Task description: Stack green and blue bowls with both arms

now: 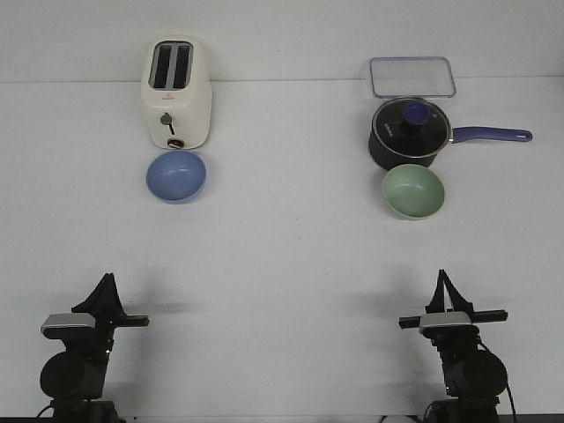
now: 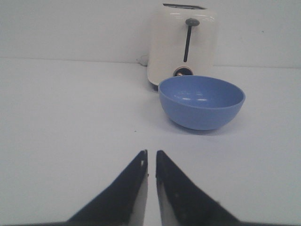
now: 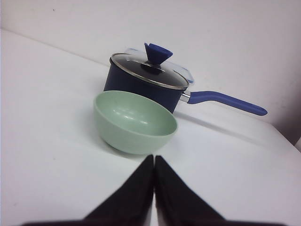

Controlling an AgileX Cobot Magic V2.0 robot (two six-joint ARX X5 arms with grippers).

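White tabletop (image 1: 282, 256) against a pale wall; I am reading it from the near edge outward.

Nearest me, both arms are sitting low. The left tool (image 1: 107, 284) and the right tool (image 1: 441, 280) are each showing tips drawn together, clenched on nothing: a thin slit in the left wrist view (image 2: 151, 162), tips touching in the right (image 3: 154, 162).

Farther out, the blue bowl (image 1: 176, 175) is resting upright just in front of the toaster (image 1: 175, 92); the green bowl (image 1: 413, 191) is sitting just in front of the saucepan (image 1: 411, 132). The bowls are well apart.

Risks I am anticipating: neither tool can take a rim until it spreads. A push instead of a pinch could shove a bowl back into the appliance behind it. The pan handle (image 1: 493, 135) is jutting toward the right side, so a wide swing could catch it.

The front view is giving me both bowls and the clear container (image 1: 411, 77) behind the pan. The wrist views are adding bowl depth and side profile, which the overhead angle is flattening.
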